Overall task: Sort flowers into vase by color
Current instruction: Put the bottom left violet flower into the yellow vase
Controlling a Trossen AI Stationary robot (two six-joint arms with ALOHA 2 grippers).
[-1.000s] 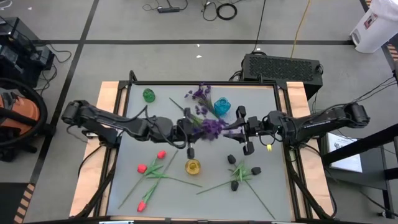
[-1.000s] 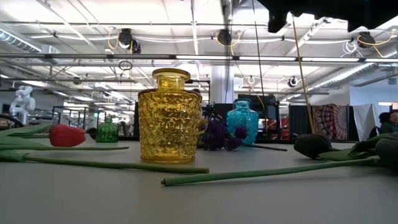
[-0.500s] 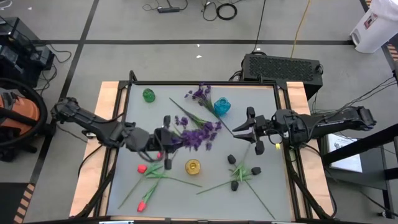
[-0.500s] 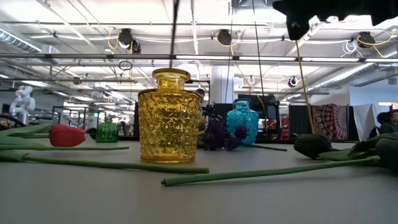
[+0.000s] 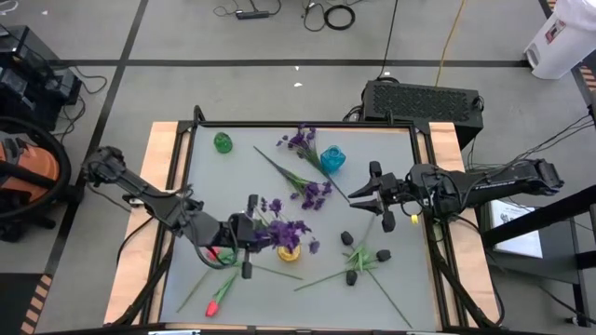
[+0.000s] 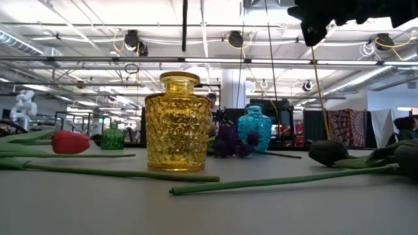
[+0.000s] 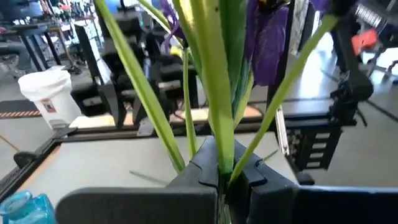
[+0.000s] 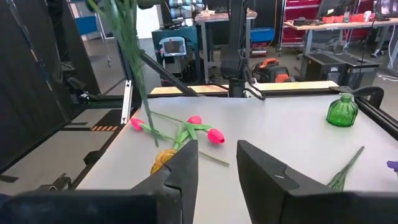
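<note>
The left gripper (image 5: 248,233) hangs over the near part of the table (image 5: 391,158), just beside the yellow vase (image 5: 289,249). Its fingers are closed tight on the green stems of a purple flower bunch (image 5: 284,230). The purple heads stick out toward the middle of the table and hang right over the yellow vase. From the camera on the left wrist, the stems (image 7: 214,93) rise up from between the two dark fingers (image 7: 208,165), pinched where the fingers meet. The right gripper (image 5: 372,198) waits above the right side of the table, and it holds nothing. Its fingers (image 8: 186,165) stand a little apart with a gap between them. Another purple spray (image 5: 312,193) lies flat in the middle of the table, with its long stem pointing toward the far left. A third purple spray (image 5: 300,140) lies at the far side, next to the blue vase (image 5: 331,159). The small green vase (image 5: 223,142) stands in the far left corner. The red tulips (image 5: 218,300) lie on the near left side, partly under the left arm. The black-headed flowers (image 5: 352,275) lie on the near right side with their green stems crossing each other. From table height, the yellow vase (image 6: 177,122) stands tall in front, a red tulip (image 6: 69,141) lies to its left, and the blue vase (image 6: 254,128) stands farther back.
</note>
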